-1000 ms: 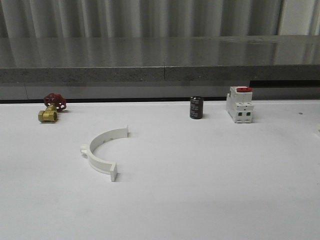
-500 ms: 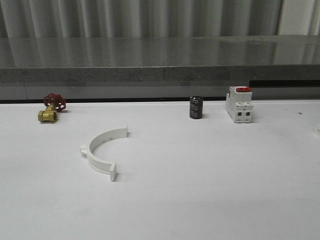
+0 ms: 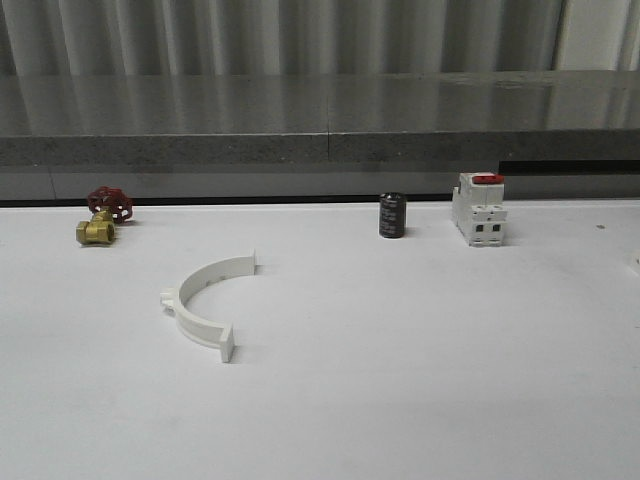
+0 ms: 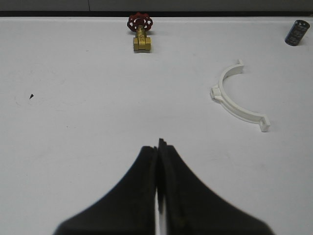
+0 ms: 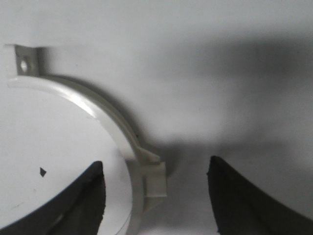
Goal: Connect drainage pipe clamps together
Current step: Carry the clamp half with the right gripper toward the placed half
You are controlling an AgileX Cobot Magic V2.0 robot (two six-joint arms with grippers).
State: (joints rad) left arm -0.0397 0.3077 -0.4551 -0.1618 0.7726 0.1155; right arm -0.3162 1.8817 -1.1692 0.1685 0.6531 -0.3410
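Observation:
One drainage pipe clamp (image 3: 205, 305), a white half-ring with end tabs, lies flat on the left part of the white table; it also lies ahead of my left gripper in the left wrist view (image 4: 234, 98). My left gripper (image 4: 159, 147) is shut with nothing in it, hovering over bare table well short of that clamp. A second white half-ring clamp (image 5: 98, 105) lies under my right gripper (image 5: 156, 167), which is open. This clamp's middle lug sits between the two fingers without touching them, and its end tab (image 5: 24, 61) with a small hole points away.
A brass valve with a red handwheel (image 3: 103, 213) stands at the back left, a small black cylinder (image 3: 392, 215) at the back middle, and a white switch with a red top (image 3: 480, 208) to its right. A grey ledge (image 3: 320, 150) runs behind the table.

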